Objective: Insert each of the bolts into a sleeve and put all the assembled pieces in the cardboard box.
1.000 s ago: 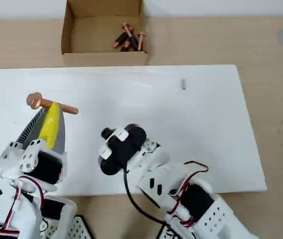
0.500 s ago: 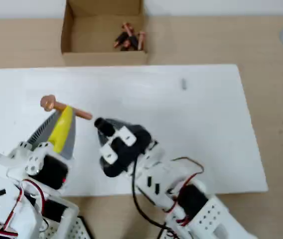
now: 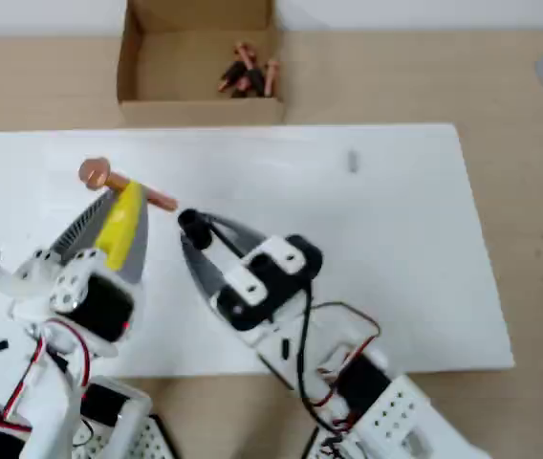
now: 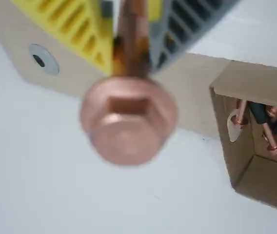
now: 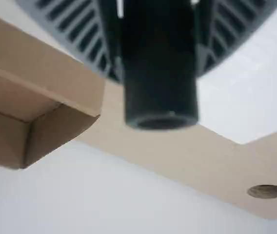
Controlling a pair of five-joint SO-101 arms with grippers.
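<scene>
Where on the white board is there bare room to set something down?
Free: the white board right of the right gripper, out to its edge, nearer than the small grey piece. Crowded: near-left, where the left gripper holds the bolt beside the sleeve.

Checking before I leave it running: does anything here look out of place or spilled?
Nothing spilled or damaged. The left gripper holds a bolt, the right gripper a sleeve; assembled pieces lie in the cardboard box. One small grey speck lies alone on the white board, unidentifiable.
</scene>
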